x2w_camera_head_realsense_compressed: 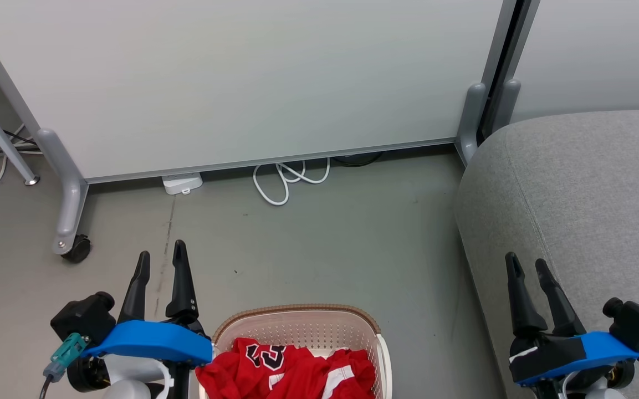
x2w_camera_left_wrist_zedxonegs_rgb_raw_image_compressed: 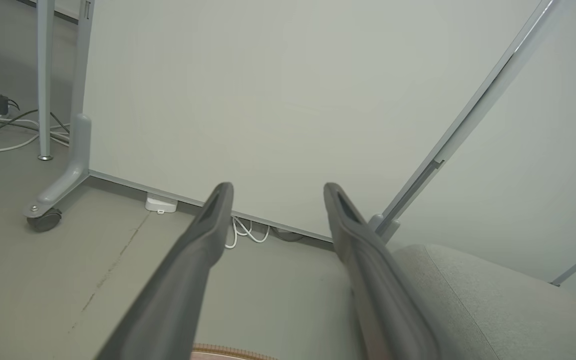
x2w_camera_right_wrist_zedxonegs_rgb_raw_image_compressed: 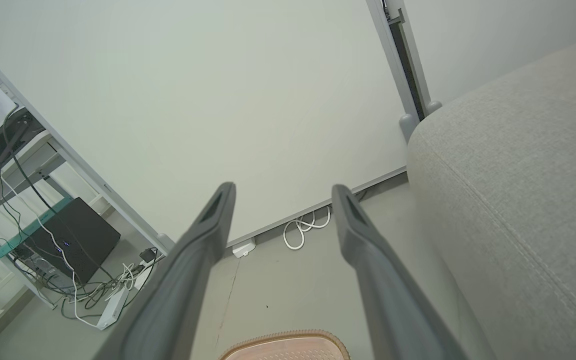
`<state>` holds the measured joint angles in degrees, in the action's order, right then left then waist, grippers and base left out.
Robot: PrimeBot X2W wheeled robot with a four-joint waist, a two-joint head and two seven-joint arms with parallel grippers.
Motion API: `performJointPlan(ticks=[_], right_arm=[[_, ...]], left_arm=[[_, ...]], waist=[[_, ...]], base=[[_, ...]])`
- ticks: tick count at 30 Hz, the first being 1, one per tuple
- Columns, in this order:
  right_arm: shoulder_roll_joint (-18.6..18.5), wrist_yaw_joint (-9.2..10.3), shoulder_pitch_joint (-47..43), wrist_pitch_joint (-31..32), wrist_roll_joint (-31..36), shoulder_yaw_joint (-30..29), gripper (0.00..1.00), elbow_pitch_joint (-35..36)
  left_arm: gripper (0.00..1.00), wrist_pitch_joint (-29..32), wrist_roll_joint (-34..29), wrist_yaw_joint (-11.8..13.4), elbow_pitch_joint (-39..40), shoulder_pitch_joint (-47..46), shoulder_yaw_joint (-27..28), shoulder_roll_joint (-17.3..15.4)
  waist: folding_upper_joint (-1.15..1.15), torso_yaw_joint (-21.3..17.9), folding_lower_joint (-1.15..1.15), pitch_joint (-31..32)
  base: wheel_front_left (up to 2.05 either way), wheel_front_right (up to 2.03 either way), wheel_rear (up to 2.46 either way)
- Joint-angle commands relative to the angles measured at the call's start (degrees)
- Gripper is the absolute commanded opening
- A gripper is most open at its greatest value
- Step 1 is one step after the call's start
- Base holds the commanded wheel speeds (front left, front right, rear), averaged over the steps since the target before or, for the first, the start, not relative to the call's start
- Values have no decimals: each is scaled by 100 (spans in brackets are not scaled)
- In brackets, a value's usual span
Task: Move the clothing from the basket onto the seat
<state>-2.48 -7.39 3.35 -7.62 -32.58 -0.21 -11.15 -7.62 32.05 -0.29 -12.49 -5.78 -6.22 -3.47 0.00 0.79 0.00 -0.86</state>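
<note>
Clothing of thin bright red fabric with white trim, one piece showing a black-and-white 23, lies crumpled in the oval cream-white perforated plastic basket with its brown rim. The basket stands on the grey floor between my two arms, so I judge either claw could dip in. The big grey upholstered seat sits just to my right, a short carry away. My left claw and my right claw both point forward with fingers spread wide and nothing between them. I take this as a ready stance, the lift not yet begun.

The head view's bottom edge cuts off the basket's near half, and my left arm's blue bracket covers its left rim. I cannot tell how many garments are in the heap. The seat runs off past the right edge.
</note>
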Motion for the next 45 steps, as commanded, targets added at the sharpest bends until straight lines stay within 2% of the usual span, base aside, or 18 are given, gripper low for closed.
performJointPlan(ticks=[1, 10, 20, 45], right_arm=[[-42, -9, 122, -64, 218, 26, 100, 77], [-46, -10, 120, -195, 781, 102, 100, 95], [-48, -11, 116, -336, 1334, 183, 100, 101], [-52, -14, 112, -620, 2511, 352, 100, 115]], left_arm=[[100, -62, -211, 29, 42, -125, -41, -47], [100, -193, -761, 61, 39, -155, -161, -61], [100, -332, -1272, -66, 10, -171, -290, -64], [100, -621, -2423, -64, 24, -184, -439, -2]], waist=[[0, 4, 0, 1], [0, 26, 0, -4], [0, 48, 0, -15], [0, 89, 0, -56]], base=[[0, 0, 0], [0, 0, 0], [0, 0, 0], [0, 0, 0]])
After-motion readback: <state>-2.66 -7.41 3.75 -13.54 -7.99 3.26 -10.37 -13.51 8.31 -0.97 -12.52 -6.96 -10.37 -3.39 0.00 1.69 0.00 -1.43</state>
